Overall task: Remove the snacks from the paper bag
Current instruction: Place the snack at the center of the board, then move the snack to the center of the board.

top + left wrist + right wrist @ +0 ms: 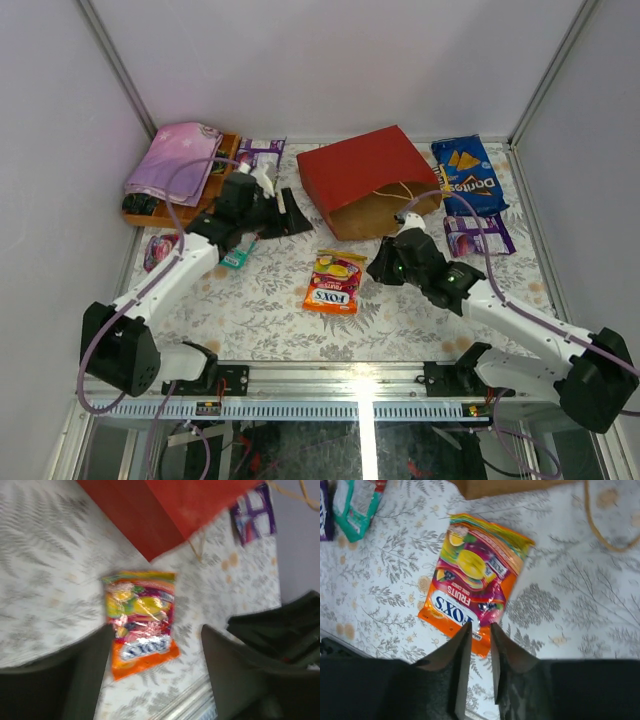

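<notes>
Overhead alone shows one Doritos bag [468, 176] | two purple-white packs [262, 152], one paper bag [362, 172] | left gripper [157, 632] wide, empty | right gripper [481, 628] barely parted over Fox's packet [470, 575], empty

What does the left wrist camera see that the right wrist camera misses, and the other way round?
Only the left wrist view shows the red outside of the paper bag. Only the right wrist view shows the teal pouch. Both show the orange candy bag lying flat on the flowered table cover, and a cord handle.
</notes>
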You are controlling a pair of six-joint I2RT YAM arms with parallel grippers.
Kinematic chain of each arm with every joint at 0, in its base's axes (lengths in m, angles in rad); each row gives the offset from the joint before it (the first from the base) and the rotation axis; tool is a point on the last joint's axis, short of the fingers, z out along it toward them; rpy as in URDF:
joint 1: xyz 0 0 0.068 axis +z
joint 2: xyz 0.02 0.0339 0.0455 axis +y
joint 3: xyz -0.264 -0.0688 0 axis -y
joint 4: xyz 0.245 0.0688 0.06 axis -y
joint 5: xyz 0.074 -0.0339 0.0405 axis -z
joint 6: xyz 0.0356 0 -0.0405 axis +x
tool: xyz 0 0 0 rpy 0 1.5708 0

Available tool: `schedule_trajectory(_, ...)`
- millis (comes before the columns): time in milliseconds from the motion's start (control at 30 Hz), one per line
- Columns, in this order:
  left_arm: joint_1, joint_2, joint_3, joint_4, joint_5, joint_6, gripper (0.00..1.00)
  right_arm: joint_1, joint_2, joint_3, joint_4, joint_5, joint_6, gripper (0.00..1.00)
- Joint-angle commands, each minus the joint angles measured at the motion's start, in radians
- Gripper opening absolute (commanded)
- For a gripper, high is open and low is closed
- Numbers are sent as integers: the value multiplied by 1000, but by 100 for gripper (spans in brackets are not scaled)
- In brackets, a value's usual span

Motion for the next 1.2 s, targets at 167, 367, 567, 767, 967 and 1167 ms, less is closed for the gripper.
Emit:
schedule_trajectory(167,-206,54,-216,293,-4,-165,5,1,258,-4,401,-270,-34,0)
schedule_trajectory(367,-259,77,-355,484,-7,-221,5,1,410,-84,563,-367,27,0)
schedule_trajectory(567,-291,151,-444,601,-25,-276,2,1,482,-93,529,-398,-9,0)
schedule_trajectory(767,-290,187,-464,540,-101,-264,0,0,601,-58,477,-455,-33,0)
schedule_trajectory(967,-290,177,-448,411,-209,-226,0,-7,592,-60,472,-468,-52,1)
schedule_trajectory(1167,-289,97,-366,244,-385,-138,0,-8,483,8,364,-450,-143,47)
